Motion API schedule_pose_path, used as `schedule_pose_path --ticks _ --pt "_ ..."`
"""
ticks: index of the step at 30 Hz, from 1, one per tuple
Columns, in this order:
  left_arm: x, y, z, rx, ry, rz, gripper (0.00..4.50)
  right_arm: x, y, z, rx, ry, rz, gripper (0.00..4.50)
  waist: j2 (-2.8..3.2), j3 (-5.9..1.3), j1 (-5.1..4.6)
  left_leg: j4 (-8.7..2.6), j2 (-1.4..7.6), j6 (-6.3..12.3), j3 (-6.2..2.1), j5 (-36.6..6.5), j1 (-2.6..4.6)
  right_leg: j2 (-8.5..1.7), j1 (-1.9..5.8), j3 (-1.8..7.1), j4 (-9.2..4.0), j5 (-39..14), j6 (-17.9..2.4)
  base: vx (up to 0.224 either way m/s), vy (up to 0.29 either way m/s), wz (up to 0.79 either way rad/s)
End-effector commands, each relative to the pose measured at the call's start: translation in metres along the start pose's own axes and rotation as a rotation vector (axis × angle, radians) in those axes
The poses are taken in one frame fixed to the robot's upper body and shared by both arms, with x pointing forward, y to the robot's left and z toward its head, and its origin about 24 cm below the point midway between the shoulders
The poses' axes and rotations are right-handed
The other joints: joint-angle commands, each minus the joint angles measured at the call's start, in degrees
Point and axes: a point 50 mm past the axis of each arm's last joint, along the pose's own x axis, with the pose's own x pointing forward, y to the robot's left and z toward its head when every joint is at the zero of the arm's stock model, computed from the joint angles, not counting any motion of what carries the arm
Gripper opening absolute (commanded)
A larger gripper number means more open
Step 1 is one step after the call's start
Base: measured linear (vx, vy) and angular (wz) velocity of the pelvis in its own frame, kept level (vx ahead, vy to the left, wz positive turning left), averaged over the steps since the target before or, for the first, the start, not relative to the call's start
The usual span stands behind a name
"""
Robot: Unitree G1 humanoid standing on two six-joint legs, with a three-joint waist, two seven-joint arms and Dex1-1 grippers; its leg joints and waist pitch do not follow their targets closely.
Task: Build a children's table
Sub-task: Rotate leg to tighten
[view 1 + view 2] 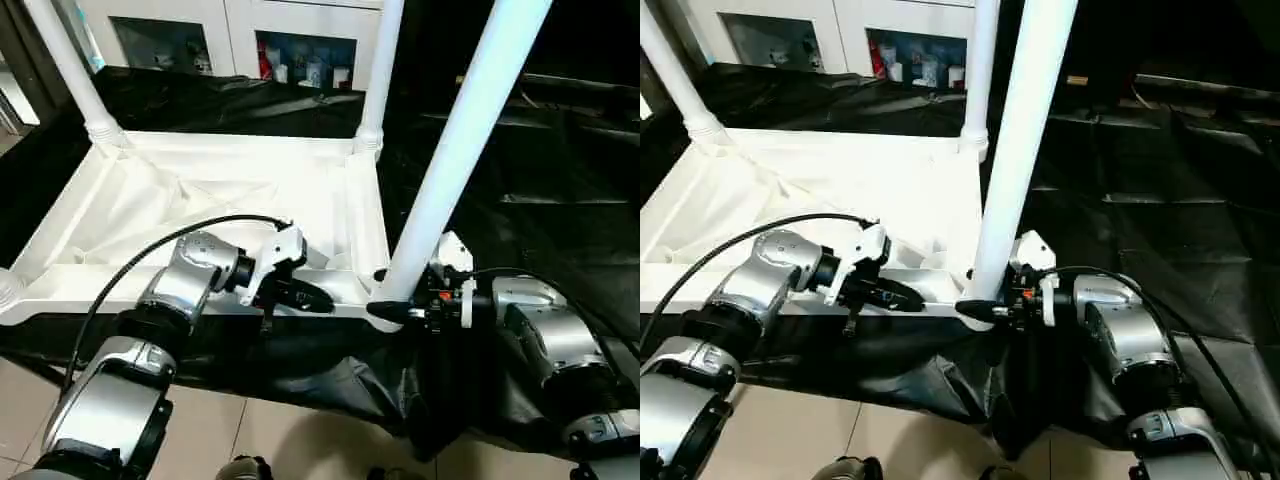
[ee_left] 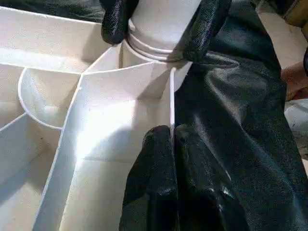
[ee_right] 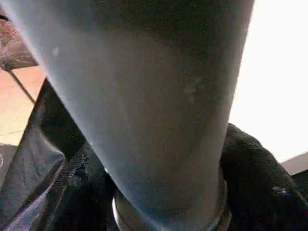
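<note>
The children's table top (image 1: 200,210) lies upside down on a black sheet, ribbed underside up. Two white legs (image 1: 70,70) (image 1: 378,70) stand in its far corner sockets. A third leg (image 1: 460,140) rises, slightly tilted, from the near right corner socket. My right gripper (image 1: 392,303) is closed around this leg's base, a black finger (image 2: 115,24) on each side. My left gripper (image 1: 310,297) is shut on the thin near rim (image 2: 171,96) of the top, just left of that corner. The right wrist view looks down along the leg (image 3: 144,96).
The black sheet (image 1: 520,200) covers the work table under and to the right of the top. White cabinets with glass doors (image 1: 300,50) stand behind. Tiled floor (image 1: 230,430) shows in front. A person's hand (image 2: 294,82) shows at the edge of the left wrist view.
</note>
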Motion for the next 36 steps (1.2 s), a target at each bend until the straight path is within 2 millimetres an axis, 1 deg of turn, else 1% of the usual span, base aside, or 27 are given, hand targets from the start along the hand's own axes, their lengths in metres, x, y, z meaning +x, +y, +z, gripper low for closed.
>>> schedule_pose_path --ticks 1,3,5,6,8,9,10,11,12,13,14,15,16,17,18,19,21,22,24,26,28,31,32,33,34,35,36 --pt "0.002 -0.001 0.003 0.015 -0.008 -0.008 0.00 0.003 0.004 -0.005 0.031 0.003 0.037 2.62 -0.31 -3.65 0.10 -3.53 2.80 5.10 -1.36 -10.04 1.78 -3.10 2.59 1.88 -3.06 -5.20 -16.64 0.000 0.000 0.00" --pt "0.004 0.001 0.003 0.009 -0.014 0.024 0.00 0.004 0.006 -0.009 0.055 -0.007 0.014 2.61 -0.38 -3.69 0.12 -3.46 2.76 5.25 -1.33 -9.77 1.77 -3.06 2.61 1.89 -2.99 -4.40 -16.73 0.000 0.000 0.00" --pt "0.006 0.003 0.003 0.009 -0.015 0.058 0.00 0.006 0.007 -0.012 0.072 -0.010 -0.007 2.61 -0.33 -3.64 0.20 -3.49 2.78 5.33 -1.34 -9.82 1.74 -3.06 2.57 1.88 -3.05 -4.55 -16.66 0.000 0.000 0.00" --pt "0.012 0.010 0.006 -0.005 -0.036 0.160 0.00 0.010 0.007 -0.020 0.100 -0.008 -0.081 2.60 -0.35 -3.53 0.21 -3.58 2.79 5.08 -1.34 -10.57 1.77 -3.09 2.49 1.90 -3.26 -5.75 -16.54 0.000 0.000 0.00" --pt "0.017 0.014 0.009 -0.016 -0.054 0.223 0.00 0.014 0.006 -0.024 0.120 -0.009 -0.146 2.60 -0.36 -3.24 0.23 -3.83 2.80 3.61 -1.32 -13.09 1.98 -3.11 2.14 1.99 -3.77 -9.77 -15.74 0.000 0.000 0.00" --pt "0.023 0.019 0.013 -0.028 -0.076 0.298 0.00 0.020 0.003 -0.030 0.143 -0.012 -0.243 2.60 -0.46 -3.06 0.21 -4.12 2.77 2.33 -1.56 -15.83 2.15 -3.38 2.20 2.00 -4.31 -14.75 -14.61 0.000 0.000 0.00" --pt "0.025 0.019 0.014 -0.028 -0.078 0.307 0.00 0.020 0.003 -0.031 0.146 -0.013 -0.257 2.59 -0.48 -2.87 0.07 -4.25 2.73 1.65 -1.57 -17.06 2.15 -3.39 1.99 2.09 -4.59 -17.41 -13.72 0.000 0.000 0.00" --pt "0.026 0.020 0.014 -0.028 -0.080 0.315 0.00 0.021 0.003 -0.032 0.148 -0.014 -0.271 2.59 -0.44 -2.69 -0.03 -4.42 2.65 0.30 -1.82 -19.98 2.71 -3.64 1.62 2.14 -5.33 -22.95 -12.15 0.000 0.000 0.00" --pt "0.036 0.022 0.018 -0.040 -0.087 0.356 0.00 0.028 -0.002 -0.036 0.194 -0.026 -0.408 2.59 -0.31 -2.79 -0.44 -4.72 2.68 -0.75 -2.12 -20.97 2.60 -3.62 1.63 2.30 -5.48 -24.16 -11.04 0.000 0.000 0.00" --pt "0.036 0.022 0.018 -0.040 -0.087 0.356 0.00 0.028 -0.002 -0.036 0.194 -0.026 -0.408 2.59 -0.31 -2.79 -0.56 -4.86 2.64 -0.93 -2.25 -21.24 2.59 -3.60 1.64 2.21 -5.57 -24.37 -10.78 0.000 0.000 0.00" --pt "0.044 0.022 0.020 -0.052 -0.094 0.377 0.00 0.033 -0.005 -0.038 0.224 -0.034 -0.491 2.59 -0.21 -2.78 -0.72 -4.92 2.61 -1.03 -2.34 -21.55 2.57 -3.54 1.70 2.13 -5.59 -24.57 -10.51 0.000 0.000 0.00" --pt "0.063 0.021 0.028 -0.066 -0.114 0.403 0.00 0.046 -0.007 -0.040 0.268 -0.045 -0.625 2.59 0.05 -2.67 -1.14 -5.11 2.68 -1.55 -2.30 -22.21 2.60 -3.49 1.43 2.17 -5.68 -24.59 -10.29 0.000 0.000 0.00" --pt "0.063 0.021 0.028 -0.066 -0.114 0.403 0.00 0.046 -0.007 -0.040 0.268 -0.045 -0.625 2.59 0.07 -2.58 -1.38 -5.18 2.66 -2.08 -2.38 -23.05 2.72 -3.46 1.24 2.10 -5.76 -25.39 -10.16 0.000 0.000 0.00" --pt "0.070 0.019 0.031 -0.074 -0.122 0.407 0.00 0.052 -0.007 -0.039 0.282 -0.043 -0.665 2.59 -0.06 -2.75 -1.50 -5.21 2.47 -2.16 -2.62 -23.73 2.73 -3.51 1.66 1.87 -5.99 -26.70 -9.41 0.000 0.000 0.00" --pt "0.079 0.017 0.034 -0.071 -0.129 0.396 0.00 0.060 -0.007 -0.037 0.284 -0.045 -0.674 2.59 0.11 -2.70 -1.62 -5.31 2.45 -1.82 -2.58 -23.54 2.72 -3.50 1.45 1.99 -6.22 -26.27 -9.07 0.000 0.000 0.00" --pt "0.086 0.015 0.036 -0.069 -0.132 0.385 0.00 0.068 -0.004 -0.033 0.280 -0.055 -0.659 2.59 -0.03 -2.61 -1.83 -5.28 2.32 -1.48 -2.52 -24.52 2.82 -3.32 1.22 2.01 -6.44 -26.60 -8.79 0.000 0.000 0.00" --pt "0.094 0.011 0.039 -0.057 -0.137 0.363 0.00 0.079 -0.001 -0.027 0.249 -0.064 -0.632 2.59 -0.08 -2.58 -1.99 -5.28 2.23 -0.98 -2.60 -25.17 2.75 -3.43 1.21 2.10 -6.66 -27.53 -8.22 0.000 0.000 0.00" --pt "0.095 0.011 0.039 -0.057 -0.137 0.363 0.00 0.079 -0.001 -0.027 0.247 -0.065 -0.630 2.94 -0.05 -2.55 -1.97 -5.29 2.25 -0.83 -2.59 -25.22 2.80 -3.44 1.14 2.13 -6.74 -27.83 -8.04 0.000 0.000 0.00" --pt "0.095 0.010 0.039 -0.049 -0.133 0.356 0.00 0.082 0.000 -0.021 0.218 -0.090 -0.601 3.29 -0.03 -2.61 -1.96 -5.33 2.27 -0.28 -2.60 -24.85 2.69 -3.46 1.18 2.21 -6.75 -27.43 -7.94 0.000 0.000 0.00" --pt "0.090 0.013 0.036 -0.048 -0.122 0.367 0.00 0.079 -0.001 -0.018 0.183 -0.100 -0.582 3.40 0.04 -2.78 -1.94 -5.42 2.36 -0.23 -2.57 -23.85 2.55 -3.43 1.31 2.23 -6.53 -25.39 -8.30 0.000 0.000 0.00" --pt "0.080 0.014 0.031 -0.036 -0.108 0.351 0.00 0.072 -0.002 -0.016 0.144 -0.109 -0.521 3.66 -0.01 -2.84 -1.93 -5.46 2.39 0.03 -2.55 -23.28 2.41 -3.41 1.47 2.19 -6.37 -23.92 -8.70 0.000 0.000 0.00" --pt "0.073 0.014 0.028 -0.023 -0.100 0.326 0.00 0.067 0.000 -0.014 0.125 -0.116 -0.456 3.66 -0.03 -3.03 -1.88 -5.30 2.41 1.53 -2.31 -20.42 2.07 -3.34 1.93 2.23 -5.83 -18.18 -10.52 0.000 0.000 0.00" --pt "0.068 0.013 0.026 -0.012 -0.099 0.299 0.00 0.064 0.002 -0.013 0.106 -0.114 -0.397 3.66 -0.19 -3.22 -1.76 -5.04 2.37 2.25 -2.14 -19.28 2.08 -3.34 2.16 2.24 -5.63 -16.13 -11.23 0.000 0.000 0.00" --pt "0.056 0.009 0.022 0.012 -0.106 0.217 0.00 0.051 0.007 -0.013 0.061 -0.092 -0.266 3.66 -0.21 -3.18 -1.70 -4.98 2.33 2.73 -2.03 -18.73 2.05 -3.37 2.18 2.26 -5.60 -15.60 -11.51 0.000 0.000 0.00" --pt "0.056 0.009 0.022 0.012 -0.106 0.217 0.00 0.051 0.007 -0.013 0.061 -0.092 -0.266 3.66 -0.26 -3.15 -1.35 -4.85 2.43 3.84 -1.97 -17.90 1.95 -3.43 2.48 2.19 -5.56 -15.53 -11.83 0.000 0.000 0.00" --pt "0.054 0.009 0.021 0.014 -0.105 0.208 0.00 0.050 0.007 -0.013 0.058 -0.090 -0.253 3.66 -0.24 -3.10 -1.31 -4.82 2.47 4.15 -1.81 -17.38 1.85 -3.39 2.39 2.24 -5.52 -15.32 -11.91 0.000 0.000 0.00" --pt "0.045 0.006 0.018 0.024 -0.101 0.155 0.00 0.041 0.009 -0.013 0.044 -0.074 -0.180 3.66 -0.46 -3.29 -1.14 -4.71 2.50 4.61 -1.88 -16.22 1.68 -3.43 2.70 2.12 -5.24 -15.26 -12.18 0.000 0.000 0.00"
